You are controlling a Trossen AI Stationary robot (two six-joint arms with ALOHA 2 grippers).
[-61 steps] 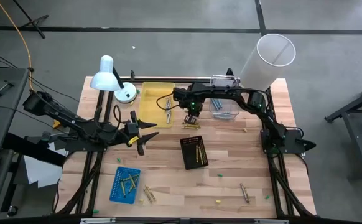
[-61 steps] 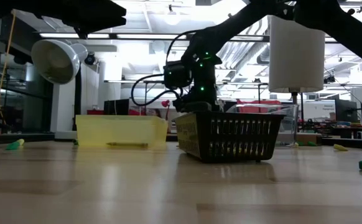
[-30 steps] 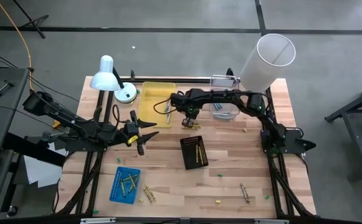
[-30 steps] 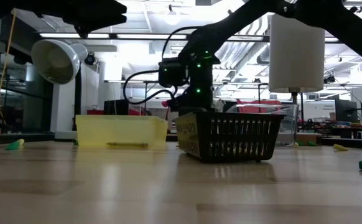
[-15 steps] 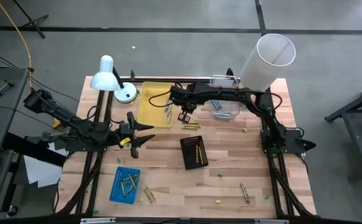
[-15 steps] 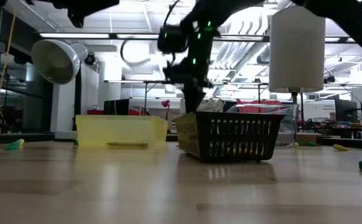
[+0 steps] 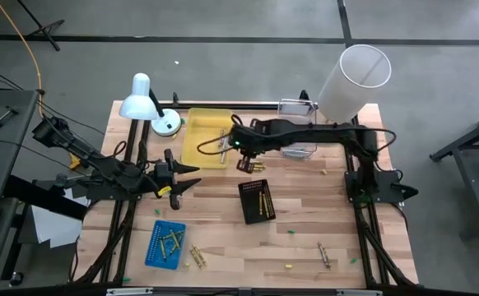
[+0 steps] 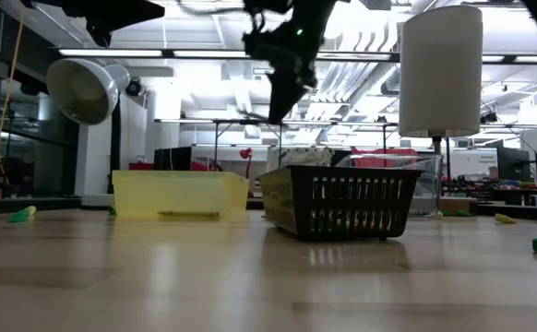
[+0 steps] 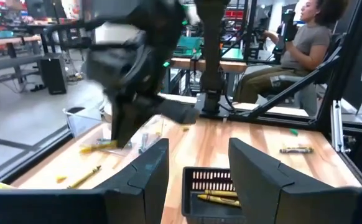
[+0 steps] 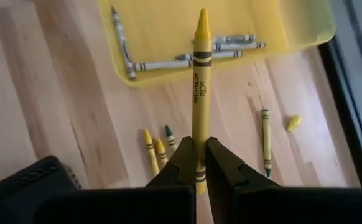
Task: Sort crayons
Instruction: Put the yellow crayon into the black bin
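My right gripper [image 10: 196, 150] is shut on a yellow crayon [image 10: 199, 81] and hangs high over the table [image 7: 244, 161], just right of the yellow tray [image 7: 197, 140]. That tray holds greyish crayons [image 10: 168, 64]. A few loose crayons [image 10: 157, 149] lie on the wood below the gripper. The black basket [image 7: 256, 201] holds yellow crayons, and the blue tray [image 7: 165, 243] holds more. My left gripper [image 7: 183, 181] waits open at the table's left, level above the wood, nothing between its fingers [image 9: 148, 168]. My right gripper pinches the yellow crayon near its blunt end [image 10: 199, 144] between its two fingers. The crayon lies along the fingers and sticks out past them, pointed tip [image 10: 201, 17] forward. The fingers slant down from the table's right. The crayon is lifted clear of the table.
A white lamp [image 7: 145, 103] stands at the far left, with a clear container [image 7: 297, 141] and a tall white cylinder [image 7: 355, 78] at the far right. Loose crayons [image 7: 324, 255] and small specks lie on the near half. A person [image 9: 305, 43] sits beyond the table.
My right gripper has risen well above the table from beside the black basket, carrying the yellow crayon clear of the loose crayons, and has tipped less steeply. My left gripper has drawn back a little toward the table's left edge.
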